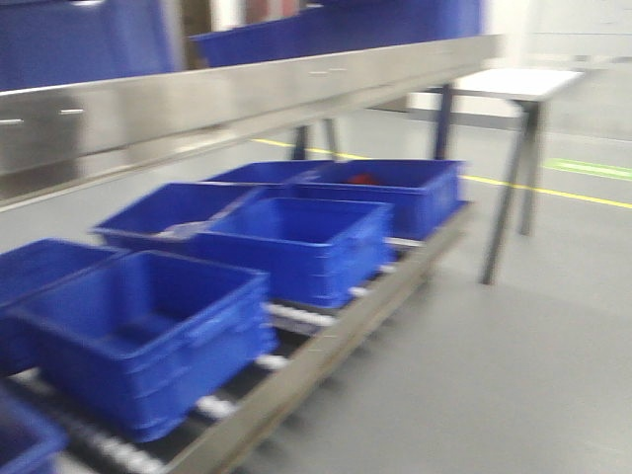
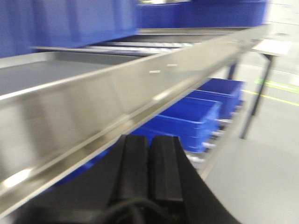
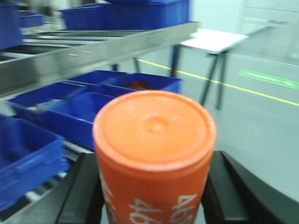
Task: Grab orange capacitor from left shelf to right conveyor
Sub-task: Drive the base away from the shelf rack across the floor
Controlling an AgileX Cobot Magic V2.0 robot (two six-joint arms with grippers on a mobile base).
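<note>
The orange capacitor (image 3: pixel 154 154) fills the right wrist view, upright, with pale numerals on its wall. My right gripper (image 3: pixel 155 191) is shut on it, one black finger (image 3: pixel 84 191) on each side. It hangs over the floor, to the right of the left shelf (image 3: pixel 93 53). The shelf's steel beam (image 1: pixel 247 99) crosses the front view above rows of blue bins (image 1: pixel 296 242). My left gripper (image 2: pixel 149 147) is shut with nothing in it, its pads pressed together just below the steel beam (image 2: pixel 117 93). The right conveyor is out of view.
Blue bins (image 1: pixel 148 336) sit on rollers along the lower shelf level, and one far bin holds something red (image 1: pixel 363 180). A white-topped table with black legs (image 1: pixel 528 84) stands beyond the shelf's end. A yellow floor line (image 1: pixel 553 193) runs across the grey floor.
</note>
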